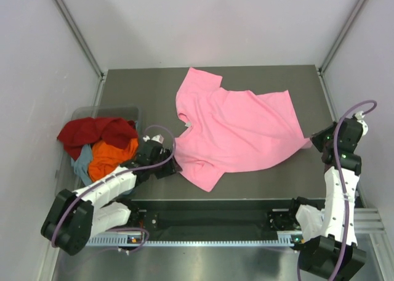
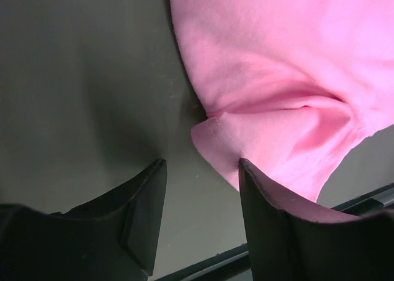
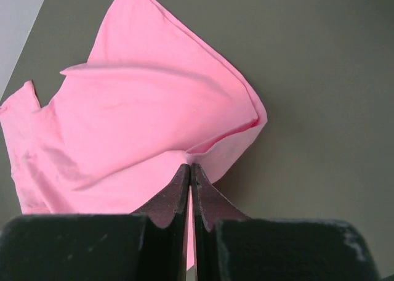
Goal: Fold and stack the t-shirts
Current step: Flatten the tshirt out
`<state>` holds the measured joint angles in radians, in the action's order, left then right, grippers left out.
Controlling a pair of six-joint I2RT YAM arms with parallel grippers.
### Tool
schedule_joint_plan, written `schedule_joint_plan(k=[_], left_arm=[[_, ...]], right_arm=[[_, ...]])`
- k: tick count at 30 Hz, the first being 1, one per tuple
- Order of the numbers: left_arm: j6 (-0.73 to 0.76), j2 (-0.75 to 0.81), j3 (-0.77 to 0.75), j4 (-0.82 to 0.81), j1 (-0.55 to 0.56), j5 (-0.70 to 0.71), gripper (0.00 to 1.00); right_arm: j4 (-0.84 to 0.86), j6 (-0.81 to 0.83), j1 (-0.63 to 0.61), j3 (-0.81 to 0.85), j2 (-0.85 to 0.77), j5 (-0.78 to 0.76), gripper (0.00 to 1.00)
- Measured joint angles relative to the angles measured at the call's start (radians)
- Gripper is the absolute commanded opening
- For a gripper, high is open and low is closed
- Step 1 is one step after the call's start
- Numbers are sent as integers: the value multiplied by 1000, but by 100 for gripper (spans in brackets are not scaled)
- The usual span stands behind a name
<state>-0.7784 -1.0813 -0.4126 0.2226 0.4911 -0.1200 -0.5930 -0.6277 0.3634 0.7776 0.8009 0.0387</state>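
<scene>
Pinching the pink t-shirt (image 1: 240, 130) at the right bench (image 1: 135, 90) edge, the right tool (image 3: 189, 166) is clamping closed; the left tool (image 2: 202, 162) is gaping at its sleeve

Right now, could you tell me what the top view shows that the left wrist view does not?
Only the top view: the whole pink shirt spread out, the right gripper at its right corner, and the red shirt, orange shirt and grey-blue shirt heaped at the left. Only the left wrist view: the left gripper open, close up, a pink corner at its tips. Both: the pink shirt on the table.
</scene>
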Motion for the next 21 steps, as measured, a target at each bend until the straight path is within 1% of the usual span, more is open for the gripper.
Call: schedule_joint_plan(k=[4, 7, 8, 14, 16, 17, 18, 19, 20, 21], left_arm=[[3, -19, 25, -81, -18, -38, 55], [8, -48, 29, -138, -26, -50, 52], [11, -56, 31, -156, -29, -53, 49], [24, -100, 32, -217, -40, -74, 44], [29, -101, 32, -218, -40, -74, 37], [33, -101, 32, -216, -40, -72, 30], [35, -102, 32, -211, -40, -70, 14], [35, -102, 31, -207, -40, -69, 5], [39, -102, 31, -198, -40, -63, 0], [42, -101, 28, -180, -40, -54, 0]], right_arm=[[3, -2, 0, -4, 1, 12, 0], [5, -3, 0, -4, 0, 15, 0], [6, -5, 0, -4, 0, 16, 0], [9, -6, 0, -4, 0, 17, 0], [9, -7, 0, -5, -3, 17, 0], [9, -10, 0, -5, -5, 17, 0], [9, -11, 0, -6, -7, 17, 0], [9, -12, 0, -6, -9, 17, 0], [10, -13, 0, -6, -10, 17, 0], [9, -18, 0, -6, -10, 17, 0]])
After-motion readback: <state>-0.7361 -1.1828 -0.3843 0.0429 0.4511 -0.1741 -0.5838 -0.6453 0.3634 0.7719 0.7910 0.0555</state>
